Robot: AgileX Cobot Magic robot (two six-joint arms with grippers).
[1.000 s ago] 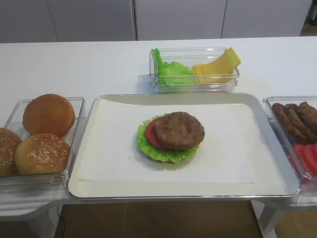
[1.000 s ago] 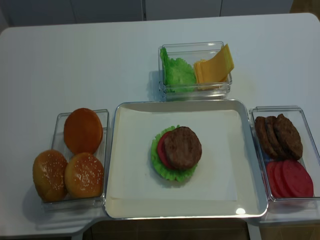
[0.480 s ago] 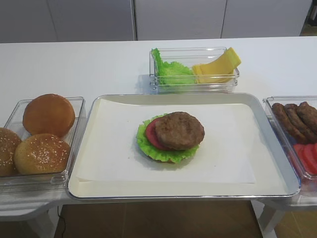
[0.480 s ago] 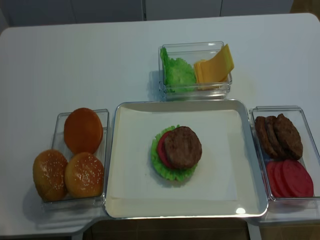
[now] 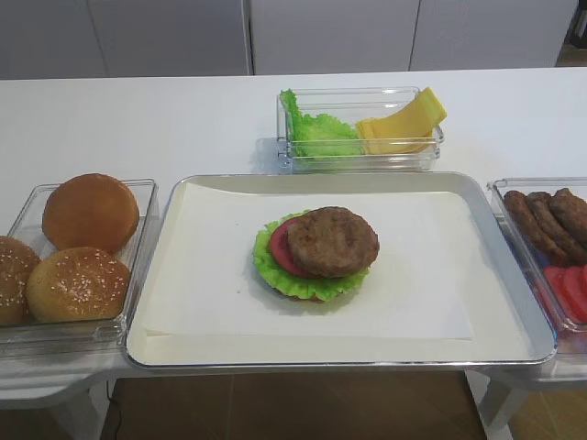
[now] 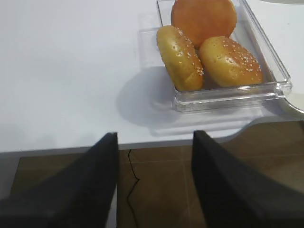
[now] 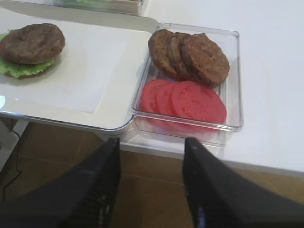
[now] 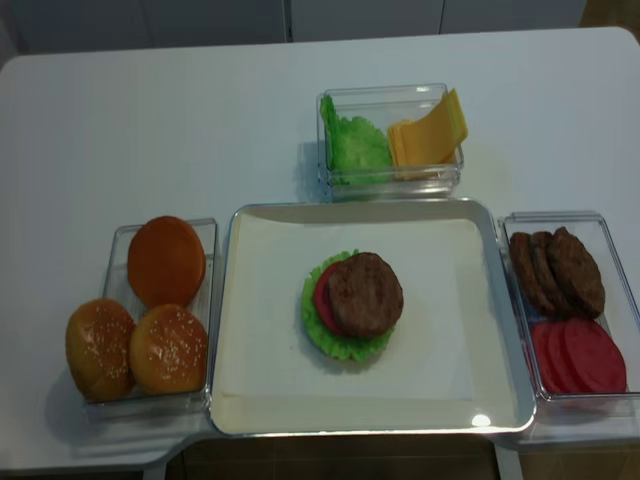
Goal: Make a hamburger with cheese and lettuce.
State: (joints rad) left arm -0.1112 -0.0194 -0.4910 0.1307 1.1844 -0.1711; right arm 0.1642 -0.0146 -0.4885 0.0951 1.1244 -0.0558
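Currently both hands sit spread and empty off the desk's near edge: right hand (image 7: 152,183), left hand (image 6: 154,175). The hamburger (image 5: 316,252) is mid-tray, patty on top, offset from the tomato. Cheese (image 5: 404,124) leans in the back bin beside the lettuce (image 5: 312,128). Risk: you pinch several fanned slices, or nudge that patty when placing.

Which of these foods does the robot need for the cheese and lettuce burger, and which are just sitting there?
Needed:
- half-built hamburger with brown patty on top
- fanned yellow-orange cheese slices
- frilly green lettuce leaves in the clear box

Just sitting there:
- spare brown patties
- red tomato slices
- plain orange-brown bun, unless as a lid
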